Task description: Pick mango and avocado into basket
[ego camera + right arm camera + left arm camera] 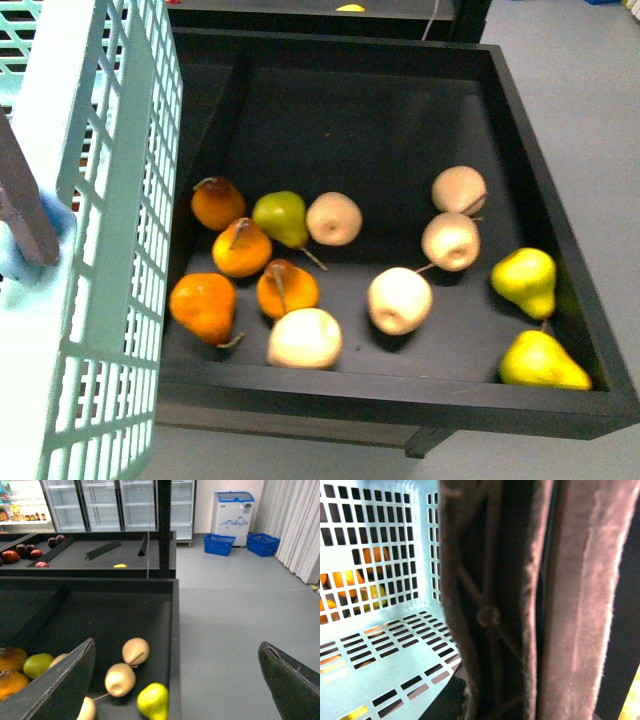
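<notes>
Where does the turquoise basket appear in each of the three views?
Front view: the basket fills the left edge, beside the black bin.
Left wrist view: its slotted wall and floor fill the left half.
Right wrist view: not in it.
Shared landmark: the orange fruit in the bin, visible in all three.

Light turquoise slotted plastic basket point(110, 200), regular grid of rectangular slots on walls and floor; its flat brown handle point(28, 215); matte black rectangular display bin point(350, 130); four orange pears point(241, 248), browner at the stalk ends; one olive-green pear point(280, 215); two bright yellow-green pears point(525, 280); five pale cream round fruits point(400, 300); plain light grey floor point(590, 80); two blue plastic crates point(220, 544); dark red round fruits point(10, 556) in a farther black bin.
</notes>
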